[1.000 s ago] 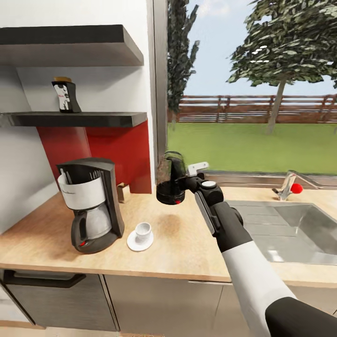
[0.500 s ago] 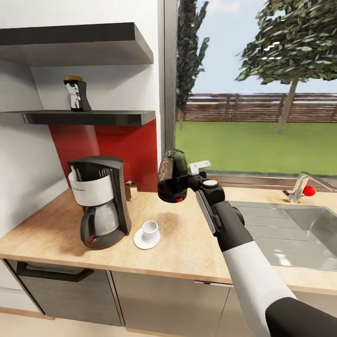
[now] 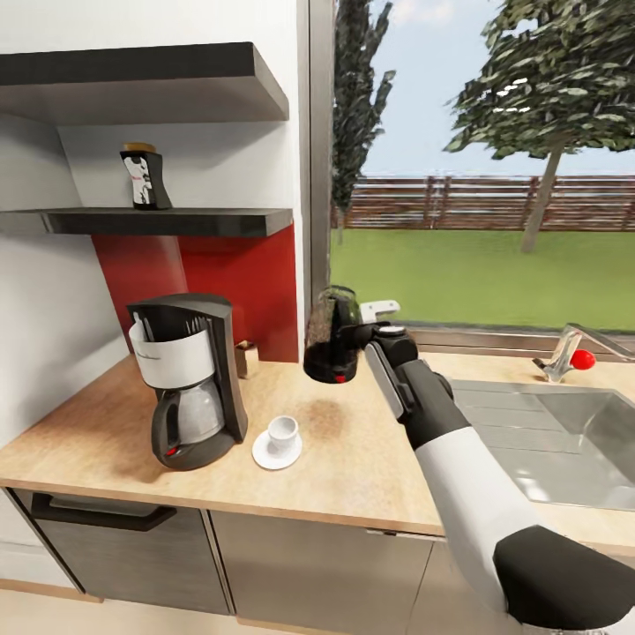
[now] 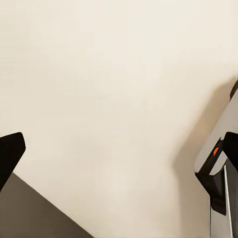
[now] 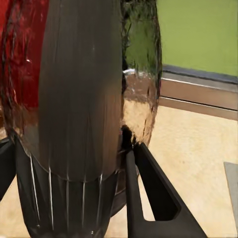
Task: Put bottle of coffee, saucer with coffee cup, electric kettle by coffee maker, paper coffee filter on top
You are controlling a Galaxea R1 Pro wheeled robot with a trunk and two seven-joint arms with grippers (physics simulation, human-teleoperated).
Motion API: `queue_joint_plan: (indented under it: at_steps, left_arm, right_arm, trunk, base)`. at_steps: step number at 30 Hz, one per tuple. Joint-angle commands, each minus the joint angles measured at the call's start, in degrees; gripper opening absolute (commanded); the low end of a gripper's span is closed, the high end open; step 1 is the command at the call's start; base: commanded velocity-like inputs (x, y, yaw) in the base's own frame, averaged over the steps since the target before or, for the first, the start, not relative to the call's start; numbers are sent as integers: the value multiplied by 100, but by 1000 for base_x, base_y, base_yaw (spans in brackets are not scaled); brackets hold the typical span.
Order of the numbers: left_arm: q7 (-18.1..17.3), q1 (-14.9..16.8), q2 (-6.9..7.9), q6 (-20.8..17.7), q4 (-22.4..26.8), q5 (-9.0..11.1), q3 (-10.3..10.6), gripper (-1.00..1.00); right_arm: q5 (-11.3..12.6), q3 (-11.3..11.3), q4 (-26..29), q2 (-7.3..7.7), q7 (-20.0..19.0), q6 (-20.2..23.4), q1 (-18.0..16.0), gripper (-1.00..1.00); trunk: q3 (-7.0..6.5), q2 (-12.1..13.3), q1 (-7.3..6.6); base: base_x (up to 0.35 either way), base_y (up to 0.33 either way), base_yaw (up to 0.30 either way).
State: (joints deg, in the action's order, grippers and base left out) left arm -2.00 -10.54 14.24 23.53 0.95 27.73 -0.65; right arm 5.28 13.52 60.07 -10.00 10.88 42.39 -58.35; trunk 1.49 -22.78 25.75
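The electric kettle (image 3: 331, 336) hangs above the kitchen countertop (image 3: 370, 467), right of the cup, with my right gripper (image 3: 359, 332) shut on its handle side. In the right wrist view the kettle's dark glass (image 5: 79, 114) sits between the black fingers (image 5: 148, 193). The coffee maker (image 3: 190, 379) stands at the counter's left. The white coffee cup (image 3: 282, 430) rests on the saucer (image 3: 265, 459) beside it. The bottle of coffee (image 3: 145, 178) stands on the black kitchen shelf (image 3: 194, 221). My left gripper (image 4: 119, 153) is open before a plain cream surface. The paper coffee filter is out of view.
A steel sink (image 3: 547, 441) with a tap (image 3: 569, 348) takes the counter's right end. A small brown box (image 3: 244, 358) stands behind the coffee maker by the red backsplash. A second black shelf (image 3: 150, 79) hangs higher up, and a window lies behind the kettle.
The camera turned left at first, then held still. My right arm has carried the kettle slightly farther away and a little right, and the kettle now hangs more upright.
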Motion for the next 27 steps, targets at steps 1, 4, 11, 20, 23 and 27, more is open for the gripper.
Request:
queue_joint_plan:
  at_steps: [1, 4, 11, 20, 23, 27]
  left_arm:
    - [-22, -5, 0, 6, 10, 31, -5, 100]
    - [-21, -5, 0, 3, 10, 31, -6, 100]
    - [-25, -3, 3, 11, 10, 31, -13, 100]
    - [-21, -3, 12, 8, 10, 31, -20, 100]
    - [-20, -4, 16, 4, 10, 31, -16, 100]
    - [-19, -5, 18, 3, 10, 40, -21, 100]
  right_arm:
    - [73, 10, -29, 0, 71, 3, -44, -100]
    - [113, 17, -36, 0, 53, -124, -68, -100]
    - [119, 111, -72, 0, -120, -499, -80, -100]
    - [121, 482, -146, 0, -138, -995, -80, -100]
    - [113, 490, -159, 0, -139, -1025, -80, -100]
    - [98, 481, -170, 0, -136, -1051, -80, -100]
  trunk:
    - [12, -13, 4]
    - [12, -13, 4]
    - [15, -13, 4]
    - [44, -13, 4]
    - [55, -13, 4]
    - [70, -13, 4]
  base:
    - [0, 0, 0]
    - [0, 0, 0]
    - [0, 0, 20]
    - [0, 0, 204]
    - [0, 0, 238]
    - [0, 0, 240]
